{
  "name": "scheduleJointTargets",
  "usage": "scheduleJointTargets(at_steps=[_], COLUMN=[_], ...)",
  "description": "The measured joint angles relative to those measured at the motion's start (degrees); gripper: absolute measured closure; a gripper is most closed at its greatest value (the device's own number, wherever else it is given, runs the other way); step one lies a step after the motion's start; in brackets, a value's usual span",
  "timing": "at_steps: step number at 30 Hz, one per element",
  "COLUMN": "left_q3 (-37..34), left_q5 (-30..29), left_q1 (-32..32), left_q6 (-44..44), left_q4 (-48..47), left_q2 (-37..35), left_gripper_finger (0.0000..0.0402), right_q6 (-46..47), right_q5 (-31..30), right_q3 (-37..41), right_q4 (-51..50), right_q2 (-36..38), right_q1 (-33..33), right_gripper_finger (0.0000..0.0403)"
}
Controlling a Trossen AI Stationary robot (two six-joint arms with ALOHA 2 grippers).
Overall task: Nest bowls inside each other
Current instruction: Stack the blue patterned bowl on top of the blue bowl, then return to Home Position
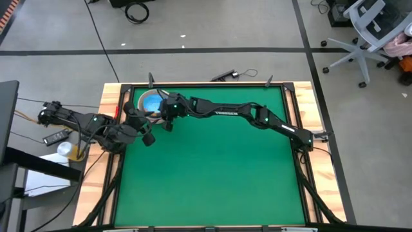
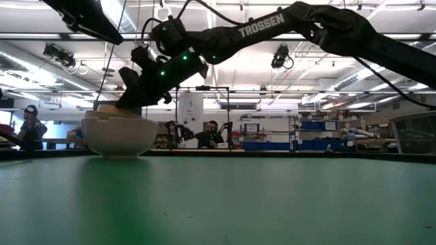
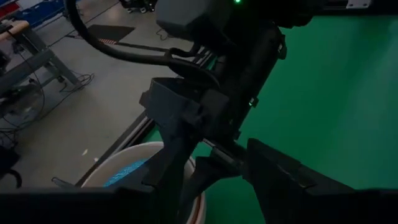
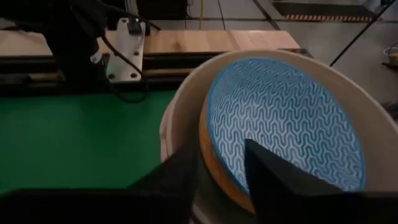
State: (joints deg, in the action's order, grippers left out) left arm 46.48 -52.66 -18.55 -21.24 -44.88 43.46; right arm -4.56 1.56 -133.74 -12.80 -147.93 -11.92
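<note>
The bowls stand nested in one stack at the table's far left. The outermost is white and rests on the green mat. The inner one has a blue wavy pattern inside and a tan outside, and it sits tilted in the white bowl. My right gripper reaches across the table to the stack and is open. One of its fingers stands inside the blue-patterned bowl and one outside its rim. My left gripper hangs open just near of the stack and holds nothing. My right gripper straddles the near rim of the blue-patterned bowl, slanting down from the table's right. One finger is inside the bowl and one lies between it and the white bowl. I cannot tell whether either finger touches the rim.
A wooden frame borders the green mat, which lies bare across the middle, right and near side. Two posts stand at the far edge. People sit in the room beyond the table.
</note>
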Motion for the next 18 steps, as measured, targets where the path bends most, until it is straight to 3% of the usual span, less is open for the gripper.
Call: scheduleJointTargets(at_steps=[6, 8, 11, 15, 18], left_q3=[0.0, 0.0, -0.02, -2.56, -7.67], left_q5=[0.89, 1.47, 1.32, -0.3, -1.66], left_q1=[-0.04, -0.07, -1.29, -5.14, -8.06], left_q6=[-2.44, -5.36, -11.72, -14.51, -16.29], left_q4=[-0.73, -2.49, -5.13, -2.85, 1.56], left_q2=[-0.02, 0.02, 0.06, 0.5, 0.42], left_gripper_finger=[0.0226, 0.0226, 0.0226, 0.0226, 0.0226], right_q6=[3.91, 3.76, 3.76, 5.09, 7.57], right_q5=[-6.39, -7.6, -4.68, -0.53, 0.33], right_q3=[0.05, 0.05, 2.4, 13.11, 27.76], right_q4=[-9.14, -15.42, -21.53, -24.05, -16.84], right_q2=[4.08, 6.61, 10.09, 16.03, 23.78], right_q1=[0.22, 0.26, 0.18, 0.38, 1.62], right_gripper_finger=[0.0177, 0.0166, 0.0165, 0.0174, 0.0181])
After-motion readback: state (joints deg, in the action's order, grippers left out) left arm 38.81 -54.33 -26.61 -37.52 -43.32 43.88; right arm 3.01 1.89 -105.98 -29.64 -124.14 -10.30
